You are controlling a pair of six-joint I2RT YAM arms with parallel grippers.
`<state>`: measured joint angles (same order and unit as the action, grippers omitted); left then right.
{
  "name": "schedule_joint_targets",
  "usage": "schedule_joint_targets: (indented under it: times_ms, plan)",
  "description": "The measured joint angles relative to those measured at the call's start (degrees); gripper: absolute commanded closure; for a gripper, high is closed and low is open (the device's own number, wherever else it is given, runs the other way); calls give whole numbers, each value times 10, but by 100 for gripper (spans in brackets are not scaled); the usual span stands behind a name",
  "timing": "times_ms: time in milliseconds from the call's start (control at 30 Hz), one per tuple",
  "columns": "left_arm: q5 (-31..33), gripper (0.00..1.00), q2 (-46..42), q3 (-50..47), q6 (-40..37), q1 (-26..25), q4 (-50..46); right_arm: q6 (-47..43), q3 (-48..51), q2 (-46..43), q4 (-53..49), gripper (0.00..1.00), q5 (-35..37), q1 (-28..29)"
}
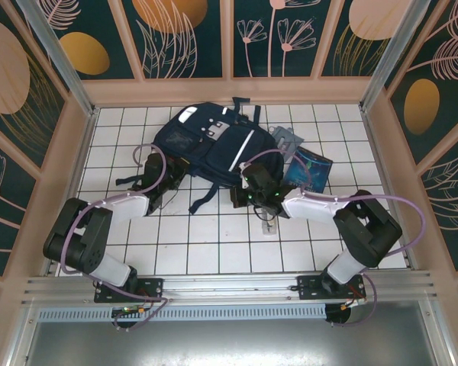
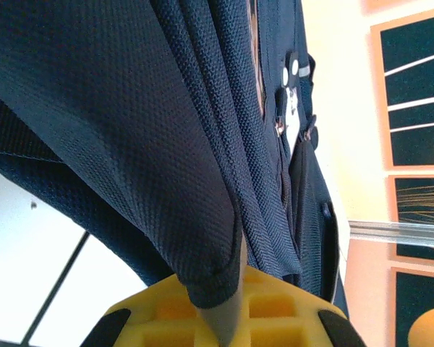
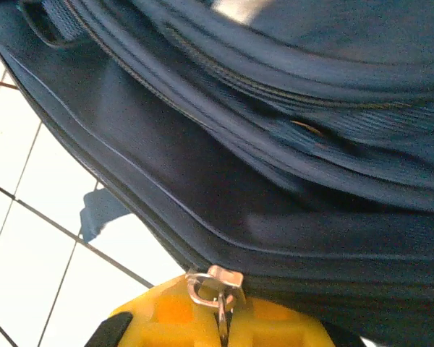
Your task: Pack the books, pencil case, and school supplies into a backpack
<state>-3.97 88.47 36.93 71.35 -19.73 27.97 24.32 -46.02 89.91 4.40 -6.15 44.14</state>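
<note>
— Why are both arms at the large navy blue fabric backpack (image 1: 206,141)?
— It looks like an opening move. The left jaws are clamped tight on a corner fold (image 2: 210,275) of its cloth, probably to anchor the bag. The right jaws are pinched closed on the small metal zip pull (image 3: 215,282), placed to draw it.
— And the things to pack?
— They are out on the white-tiled desk (image 1: 122,229), right of the bag. The flat grey pencil pouch (image 1: 286,139) and the dark blue paperback (image 1: 309,169) lie there, with the small clear plastic packet (image 1: 269,226) nearer the arms.

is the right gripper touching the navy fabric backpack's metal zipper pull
Touching: right wrist view shows the right gripper shut on metal zipper pull of navy fabric backpack.
</note>
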Motion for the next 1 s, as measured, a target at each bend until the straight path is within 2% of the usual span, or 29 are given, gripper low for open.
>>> schedule_joint_targets:
  times_ms: [267,300,333,367,400,467,600,733,867,1000]
  plan:
    - [-55,100,98,84,-73,44,-17,-28,-3,-16,-55,100,-22,-31]
    - [-62,90,114,105,-84,46,-26,-24,-7,-16,-55,100,-34,-30]
    - [-66,66,126,122,-93,48,-30,-17,-13,-15,-54,100,-45,-29]
    - [-64,38,137,139,-103,49,-33,-10,-23,-9,-52,100,-59,-25]
    - [-62,22,142,150,-108,52,-34,-1,-33,-2,-50,100,-71,-20]
    - [-58,2,142,166,-118,61,-38,20,-62,26,-39,100,-100,-5]
    - [-46,2,111,172,-140,73,-78,69,-123,89,-12,100,-147,11]
    - [-37,2,31,158,-160,72,-128,112,-192,146,3,100,-176,12]
    - [-53,4,-58,82,-140,72,-113,150,-243,184,31,100,-202,10]
    - [-84,8,-73,-3,-88,72,-82,176,-273,207,50,100,-224,10]
